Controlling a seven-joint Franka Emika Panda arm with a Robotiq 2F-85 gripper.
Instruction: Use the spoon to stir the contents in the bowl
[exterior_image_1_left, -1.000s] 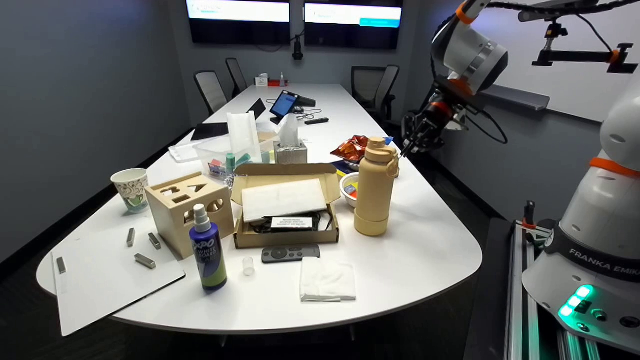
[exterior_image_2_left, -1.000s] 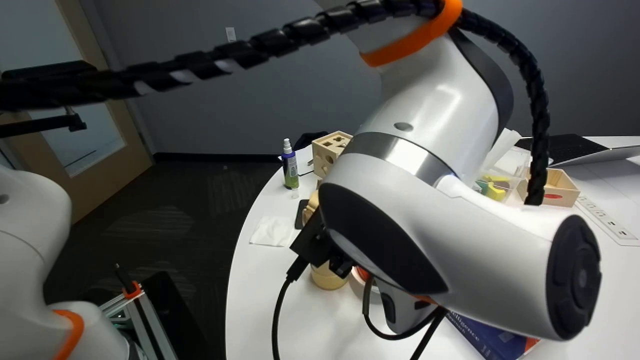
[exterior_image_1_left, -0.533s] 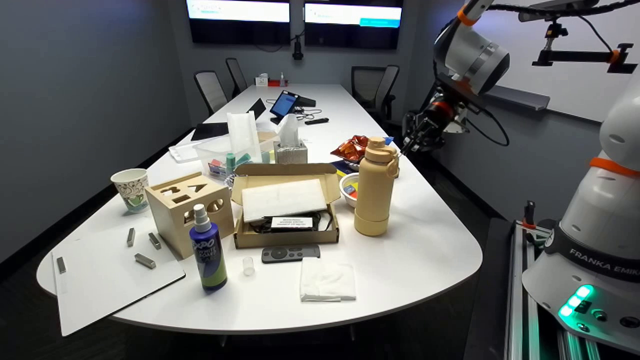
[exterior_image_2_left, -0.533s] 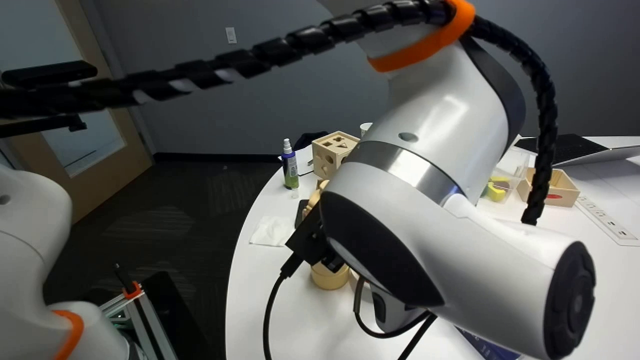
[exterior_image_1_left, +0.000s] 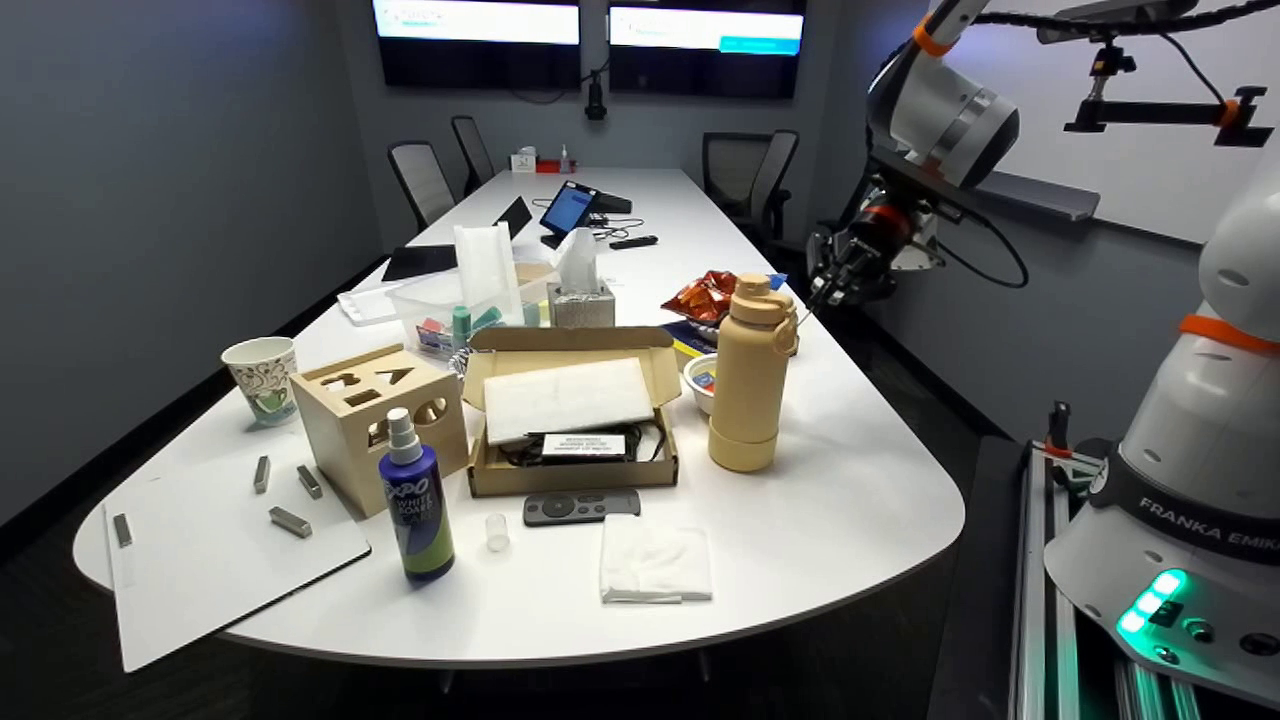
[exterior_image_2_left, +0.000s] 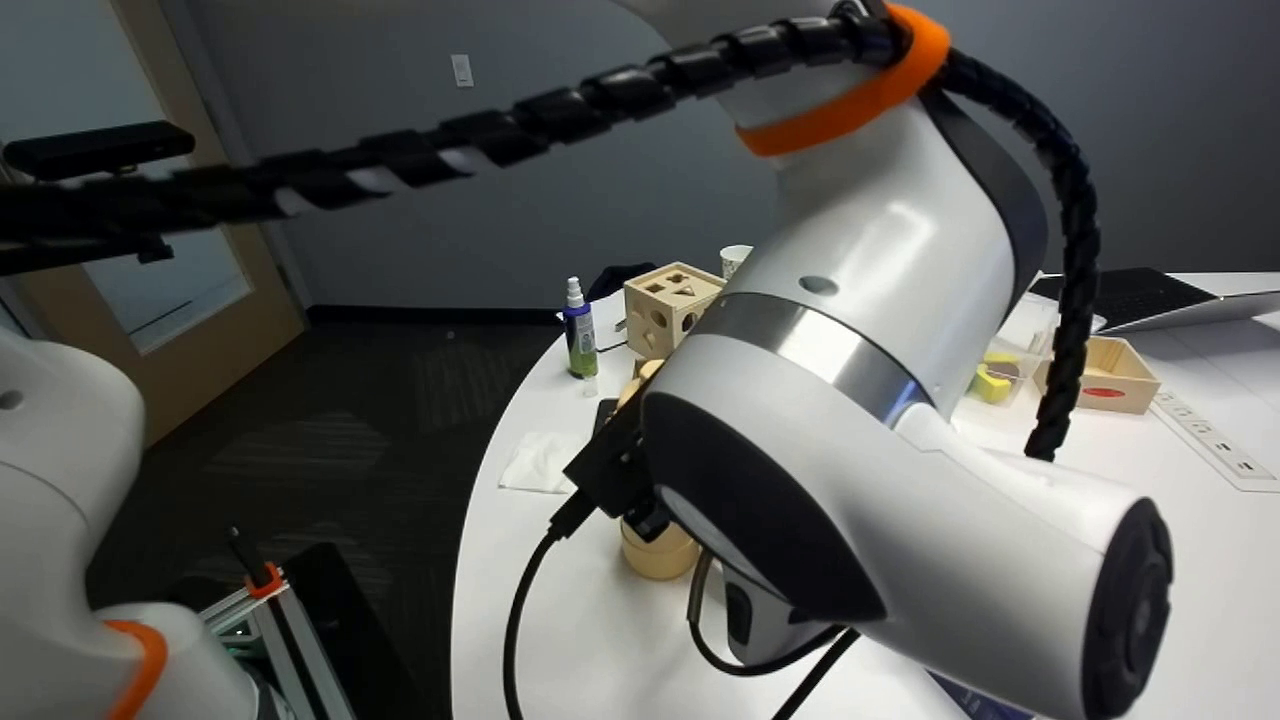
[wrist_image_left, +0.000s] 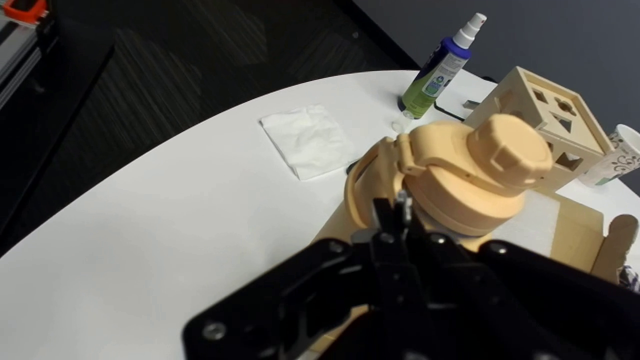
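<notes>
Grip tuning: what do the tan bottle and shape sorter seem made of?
Tan bottle: coated metal or plastic; smooth, matte, and its even colour fits both. Shape sorter: likely unpainted wood, dull finish, from its pale tan, crisply cut faces.

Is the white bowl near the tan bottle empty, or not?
Not empty: coloured pieces show inside the bowl in an exterior view; the bottle hides the rest.

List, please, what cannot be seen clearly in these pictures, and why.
Bowl and contents: partly behind the tan bottle in an exterior view.
Gripper: fingertips blurred in the wrist view; whether they hold the spoon is unclear.
Paper cup: cut off by the wrist view's right edge.
Screens: cut by the top edge in an exterior view.
</notes>
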